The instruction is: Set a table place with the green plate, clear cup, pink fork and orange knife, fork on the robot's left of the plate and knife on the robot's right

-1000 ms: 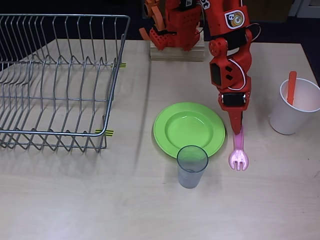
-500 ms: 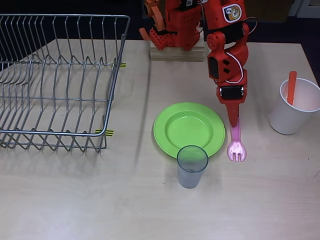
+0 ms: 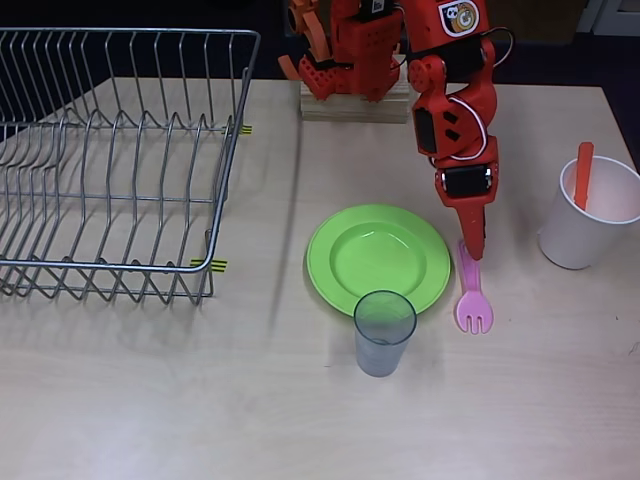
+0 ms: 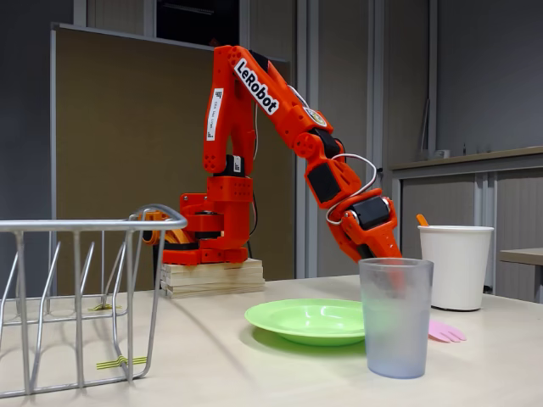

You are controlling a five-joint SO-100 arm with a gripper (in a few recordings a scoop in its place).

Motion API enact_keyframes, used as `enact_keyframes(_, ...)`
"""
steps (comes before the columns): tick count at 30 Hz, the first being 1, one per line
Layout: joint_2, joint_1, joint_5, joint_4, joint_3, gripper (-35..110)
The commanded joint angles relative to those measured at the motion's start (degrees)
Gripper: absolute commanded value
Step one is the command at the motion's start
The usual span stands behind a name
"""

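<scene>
The green plate [image 3: 378, 258] lies at the table's middle, also in the fixed view [image 4: 310, 320]. The clear cup [image 3: 384, 331] stands upright just in front of it [image 4: 395, 315]. To the right of the plate in the overhead view, the pink fork [image 3: 472, 298] lies flat on the table with its tines toward the near edge [image 4: 445, 331]. My gripper [image 3: 474, 248] hovers over the fork's handle end. The handle shows beside its tips, not clamped, so the gripper looks open. The orange knife [image 3: 583, 175] stands upright in a white paper cup [image 3: 590, 225].
A wire dish rack [image 3: 120, 160] fills the left of the table. The arm's base sits on a wooden block [image 3: 355, 100] at the back. The paper cup [image 4: 456, 267] stands near the right edge.
The arm still reaches out over the fork. The fork, held above the table before, now lies flat on it beside the plate, apart from the gripper's grip.
</scene>
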Motion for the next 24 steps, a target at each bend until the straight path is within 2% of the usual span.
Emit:
enact_keyframes(1,6.6,-1.5,-1.3,2.5,0.9,6)
enact_keyframes(6,19.3,-2.9,-10.1,11.1,-0.8,7)
enact_keyframes(9,24.3,-3.8,-10.2,21.3,-3.2,5)
enact_keyframes(10,25.0,-4.6,-9.6,24.1,-3.9,0)
enact_keyframes(14,26.2,-9.2,-10.8,36.1,-9.5,0)
enact_keyframes(18,25.1,-13.7,-9.4,42.1,-14.8,1)
enact_keyframes(21,23.2,-17.7,-4.4,46.9,-17.4,8)
enact_keyframes(24,20.7,-20.9,-0.9,48.9,-19.2,26)
